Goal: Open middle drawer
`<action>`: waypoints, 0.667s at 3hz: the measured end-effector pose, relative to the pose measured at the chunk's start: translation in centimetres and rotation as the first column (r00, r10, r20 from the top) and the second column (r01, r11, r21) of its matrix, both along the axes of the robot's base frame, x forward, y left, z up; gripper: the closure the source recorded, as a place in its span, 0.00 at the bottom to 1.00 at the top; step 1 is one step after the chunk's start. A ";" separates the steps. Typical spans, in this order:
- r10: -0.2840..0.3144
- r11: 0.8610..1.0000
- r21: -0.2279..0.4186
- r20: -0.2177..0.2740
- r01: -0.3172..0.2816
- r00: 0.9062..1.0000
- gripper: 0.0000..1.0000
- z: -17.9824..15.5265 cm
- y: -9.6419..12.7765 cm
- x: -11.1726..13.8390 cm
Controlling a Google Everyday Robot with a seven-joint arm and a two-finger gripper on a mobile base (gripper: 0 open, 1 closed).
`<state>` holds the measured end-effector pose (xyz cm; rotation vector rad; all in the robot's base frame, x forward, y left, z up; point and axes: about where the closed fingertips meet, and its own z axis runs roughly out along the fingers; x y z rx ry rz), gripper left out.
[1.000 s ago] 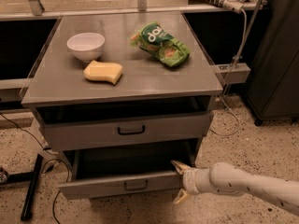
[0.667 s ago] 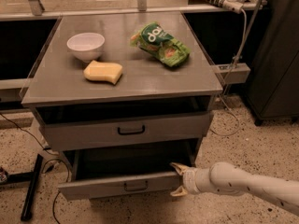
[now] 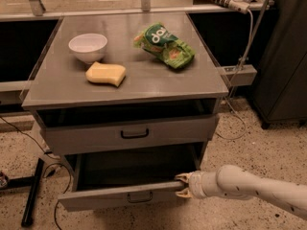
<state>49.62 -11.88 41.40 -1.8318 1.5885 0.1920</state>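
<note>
The middle drawer (image 3: 127, 195) is the lower grey drawer with a small black bar handle. It stands pulled out, and its deep dark tray shows behind the front panel. My gripper (image 3: 181, 185) is at the right end of that front panel, at its top rim. The white arm reaches in from the lower right. One fingertip (image 3: 181, 177) sits above the rim and the other below it, a little apart, with the rim between them. The gripper is well to the right of the handle.
The grey drawer front (image 3: 132, 134) above has its own black handle and a dark gap over it. On the cabinet top (image 3: 144, 83) are a white bowl (image 3: 88, 46), a yellow sponge (image 3: 105, 74) and a green chip bag (image 3: 165, 46). A black stand leg (image 3: 32, 190) lies on the floor to the left, and cables hang at the right.
The fingers have closed on the rim, and the drawer is out a little further. The gripper stays at the right end of the pulled-out drawer's front, shifted very slightly left.
</note>
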 end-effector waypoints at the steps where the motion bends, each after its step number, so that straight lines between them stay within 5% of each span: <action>1: 0.000 1.000 0.000 0.000 0.000 1.000 1.00 0.4 -0.1 0.0; 2: 0.001 1.000 0.017 -0.004 -0.001 1.000 1.00 0.3 -0.6 -1.2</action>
